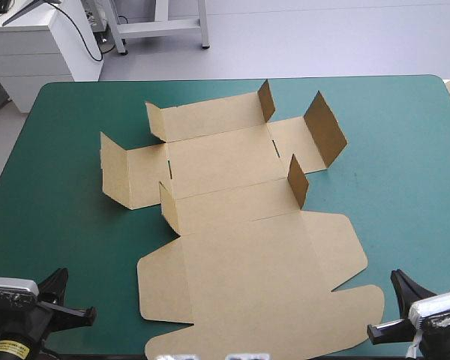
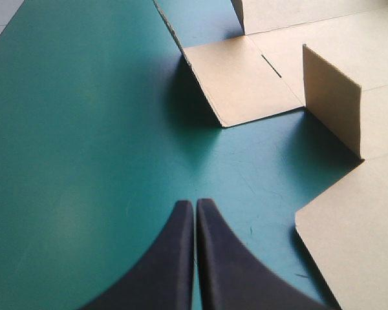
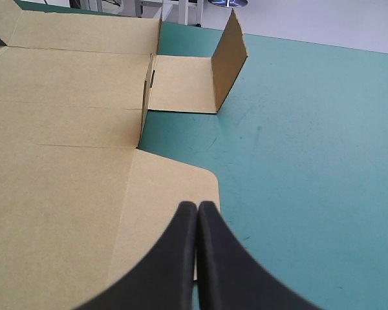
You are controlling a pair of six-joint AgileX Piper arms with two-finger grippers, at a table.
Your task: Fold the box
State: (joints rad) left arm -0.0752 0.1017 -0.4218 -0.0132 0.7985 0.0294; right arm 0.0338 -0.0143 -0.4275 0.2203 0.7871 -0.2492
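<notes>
While both sit low at the near edge of the teal-green cover (image 1: 67, 195), the left gripper (image 2: 194, 203) and the right gripper (image 3: 198, 205) have their black fingers (image 2: 171, 265) pressed together on nothing. Ahead and between them the brown box (image 1: 240, 232) lies unfolded on that cover, its wide lid nearest, small flaps upright farther back.

Pale grey floor (image 1: 322, 37) lies beyond the teal-green table (image 1: 405, 150) — white cabinet (image 1: 30, 45) far left, metal frame (image 1: 161, 28) beside it.
</notes>
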